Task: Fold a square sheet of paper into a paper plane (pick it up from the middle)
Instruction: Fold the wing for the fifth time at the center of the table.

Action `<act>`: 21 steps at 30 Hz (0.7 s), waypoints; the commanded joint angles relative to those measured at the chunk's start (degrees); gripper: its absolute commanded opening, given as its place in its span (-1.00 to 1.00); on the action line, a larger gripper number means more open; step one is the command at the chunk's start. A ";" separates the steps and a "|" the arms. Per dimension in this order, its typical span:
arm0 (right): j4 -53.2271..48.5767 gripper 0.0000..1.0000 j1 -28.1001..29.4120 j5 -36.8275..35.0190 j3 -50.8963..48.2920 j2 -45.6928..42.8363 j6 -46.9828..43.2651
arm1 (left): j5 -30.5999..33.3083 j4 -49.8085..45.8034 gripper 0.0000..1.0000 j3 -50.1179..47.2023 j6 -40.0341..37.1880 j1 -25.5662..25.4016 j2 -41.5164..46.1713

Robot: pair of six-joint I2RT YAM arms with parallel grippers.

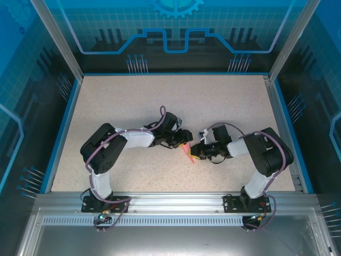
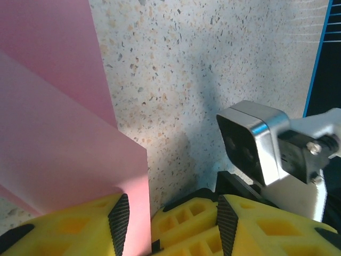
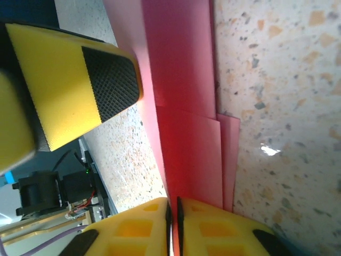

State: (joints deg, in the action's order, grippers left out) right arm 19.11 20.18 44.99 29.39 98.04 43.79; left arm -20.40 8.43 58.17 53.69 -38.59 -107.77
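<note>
1. Clearly mid-task, by my read: the thin pink-red sheet of paper (image 1: 187, 153) is not a flat square. It shows as a narrow folded strip with stacked layers, so some creases look done.
2. Left to do, judging from shape: no clear pointed nose or spread wings can be made out, so the dart looks unfinished. How many folds are in can't be told.
3. Paper look, right wrist view: the paper (image 3: 186, 106) shows at least three overlapping flaps with straight, stepped edges. It is deeper red where the layers stack.
4. Paper look, left wrist view: the paper (image 2: 64, 133) shows two smooth pale-pink layers, the upper one ending in a clean square corner. No crumpling or tears are visible.
5. Where: over the speckled beige table (image 1: 133, 101), a little toward 5 o'clock from the table's middle in the top view, between the two grippers. Whether it rests on the table isn't clear.
6. The right gripper (image 1: 196, 151) sits at 3 o'clock of the paper. In its wrist view the right gripper (image 3: 173, 205) has its jaws all but together with the folded edge in the slit, which reads as a pinch on the paper.
7. The left gripper (image 1: 183, 143) sits at 10 o'clock of the paper. In its wrist view the left gripper (image 2: 170, 205) has its jaws roughly half apart and clamps nothing. The paper's edge lies just beside one black pad (image 2: 118, 218).
</note>
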 commanded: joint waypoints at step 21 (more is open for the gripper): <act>-13.48 -0.79 0.47 -6.69 3.31 -1.62 -8.59 | 1.24 -2.71 -0.02 2.92 -1.64 -0.03 -2.95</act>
State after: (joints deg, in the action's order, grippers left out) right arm 8.78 20.34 40.38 32.01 95.94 36.34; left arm -20.21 7.53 59.77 53.60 -38.59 -109.27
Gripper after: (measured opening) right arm 0.108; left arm 0.493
